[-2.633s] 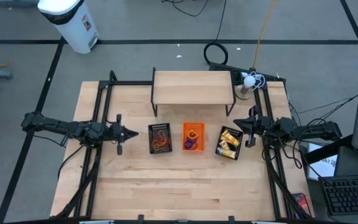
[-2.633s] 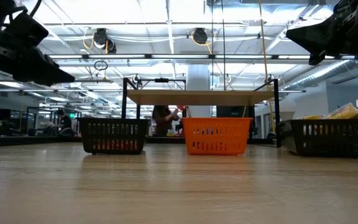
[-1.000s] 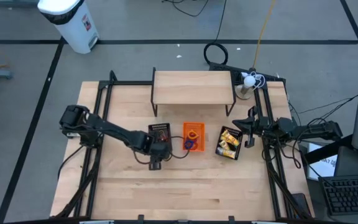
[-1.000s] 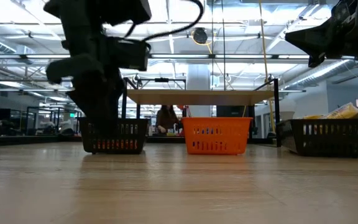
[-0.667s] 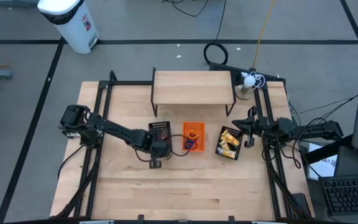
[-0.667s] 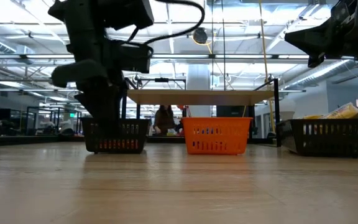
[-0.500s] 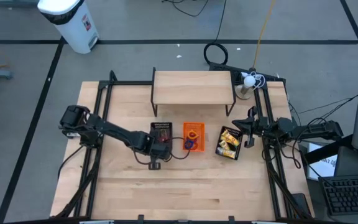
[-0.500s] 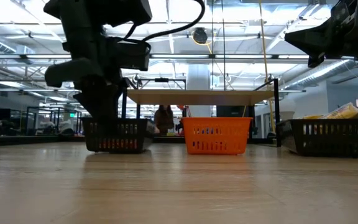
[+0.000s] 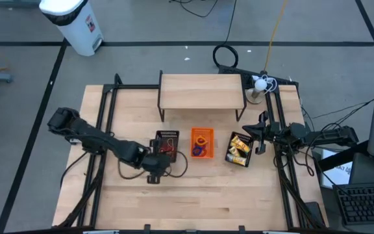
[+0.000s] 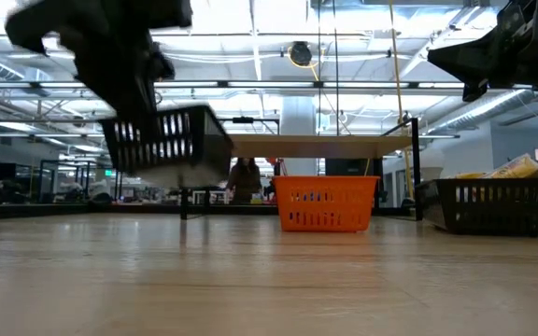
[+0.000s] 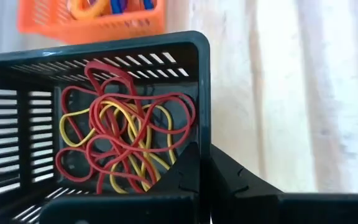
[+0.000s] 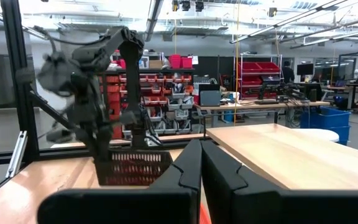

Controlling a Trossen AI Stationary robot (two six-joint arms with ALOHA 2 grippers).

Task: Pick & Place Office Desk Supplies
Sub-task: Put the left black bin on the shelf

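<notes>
Rubber bands (image 11: 126, 149) in black mesh tray (image 10: 166, 140), lifted w/ left jaws clamped on rim; right jaws together.

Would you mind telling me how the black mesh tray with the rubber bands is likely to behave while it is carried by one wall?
The black mesh tray probably keeps its shape: its slatted walls look rigid, and it hangs tilted off the table. Gripped at one wall by the left gripper, it may swing or tip further. The rubber bands are loose and floppy, so they would likely slide towards the low side.
</notes>
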